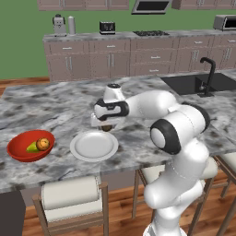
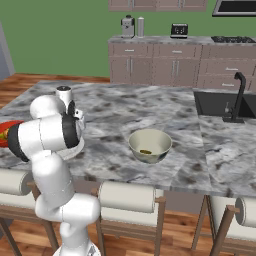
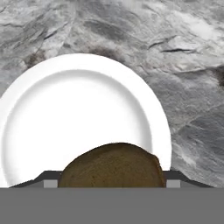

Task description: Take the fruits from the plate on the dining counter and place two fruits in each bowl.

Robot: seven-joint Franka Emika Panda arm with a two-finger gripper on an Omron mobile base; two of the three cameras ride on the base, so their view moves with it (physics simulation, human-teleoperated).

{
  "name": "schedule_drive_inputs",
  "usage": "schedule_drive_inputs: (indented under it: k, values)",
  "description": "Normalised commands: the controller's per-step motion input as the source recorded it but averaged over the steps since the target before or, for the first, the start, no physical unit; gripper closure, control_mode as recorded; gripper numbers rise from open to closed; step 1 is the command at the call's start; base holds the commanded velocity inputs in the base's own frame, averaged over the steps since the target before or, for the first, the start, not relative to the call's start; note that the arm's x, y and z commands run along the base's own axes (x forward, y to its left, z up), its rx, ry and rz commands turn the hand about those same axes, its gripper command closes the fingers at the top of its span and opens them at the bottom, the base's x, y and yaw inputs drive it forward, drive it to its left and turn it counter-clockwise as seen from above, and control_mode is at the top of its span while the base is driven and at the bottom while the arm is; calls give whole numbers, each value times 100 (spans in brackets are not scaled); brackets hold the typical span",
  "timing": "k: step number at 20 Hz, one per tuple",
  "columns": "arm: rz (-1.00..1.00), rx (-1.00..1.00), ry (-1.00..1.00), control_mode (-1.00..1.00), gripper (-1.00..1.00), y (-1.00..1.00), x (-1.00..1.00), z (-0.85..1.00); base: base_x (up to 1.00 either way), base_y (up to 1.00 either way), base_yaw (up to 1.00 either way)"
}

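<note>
Simulated kitchen, green wall, brown cabinets along the back, and a big marbled counter (image 1: 55,108) up front with stools tucked under it.

Left base view: the red bowl (image 1: 18,152) sits near the counter's left end with two fruits in it, the orange (image 1: 43,144) and a yellow-green pear (image 1: 32,147) touching it. So that bowl looks finished. Just to its right is the plate (image 1: 94,145), and it's bare now. The gripper (image 1: 106,124) hangs right over the plate's far edge with something small and brown, the kiwi (image 1: 107,127), tucked under it.

Right base view: the arm blocks most of the plate side, but the beige bowl (image 2: 150,145) stands well to the right on the counter, and there's one small greenish thing lying in the bottom, the lime (image 2: 145,151) as far as I can make out. One fruit there, needs a second.

Hand view: looking down on the empty plate (image 3: 78,113), and the kiwi (image 3: 111,165) bulges up at the bottom centre where the fingertips would be, a dark tip edge poking out on each side. Reads to me as clamped on the kiwi and lifted off the plate.

So roughly three quarters done, I'd say. What's left is carrying the kiwi across to the beige bowl and dropping it in.
</note>
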Motion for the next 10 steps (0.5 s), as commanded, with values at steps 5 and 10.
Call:
schedule_drive_inputs:
  k: [5,10]
  values:
    - [-1,0,0,-100,100,-70,-11,67,0,0,0]
    - [-5,0,0,-100,100,-99,-12,38,0,0,0]
